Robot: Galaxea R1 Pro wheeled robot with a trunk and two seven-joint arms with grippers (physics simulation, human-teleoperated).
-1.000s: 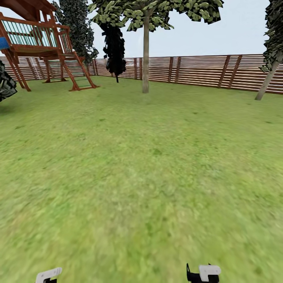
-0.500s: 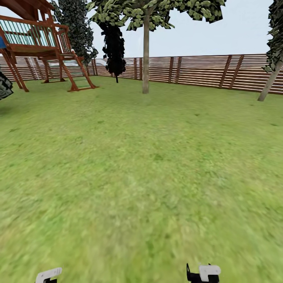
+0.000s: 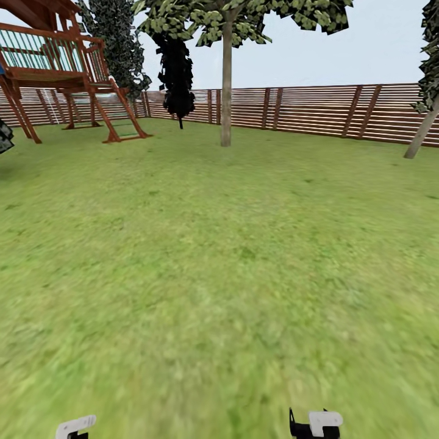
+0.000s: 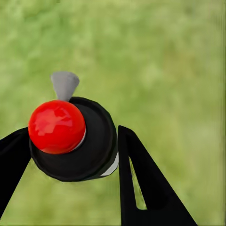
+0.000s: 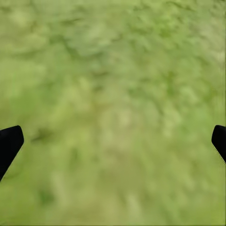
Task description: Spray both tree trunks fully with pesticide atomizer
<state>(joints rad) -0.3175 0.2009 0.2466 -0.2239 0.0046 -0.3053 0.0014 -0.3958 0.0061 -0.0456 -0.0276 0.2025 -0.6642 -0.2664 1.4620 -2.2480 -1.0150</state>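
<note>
The pesticide atomizer, a black round cap with a red ball on top and a grey nozzle, sits between the black fingers of my left gripper, which is shut on it over the grass. My right gripper is open, with only blurry grass between its fingertips. In the head view one tree with a straight grey-brown trunk stands far ahead on the lawn. A second, leaning tree trunk rises at the far right by the fence. White parts of my left arm and right arm peek in at the bottom edge.
A brown slatted fence closes the lawn at the back. A red-brown wooden play tower with a ladder stands at the far left. A dark narrow conifer is beside the fence. Green lawn stretches between me and the trees.
The whole head view has crept forward: the play tower has slid left and the leaning trunk right. Both arms hold the same place in the picture.
</note>
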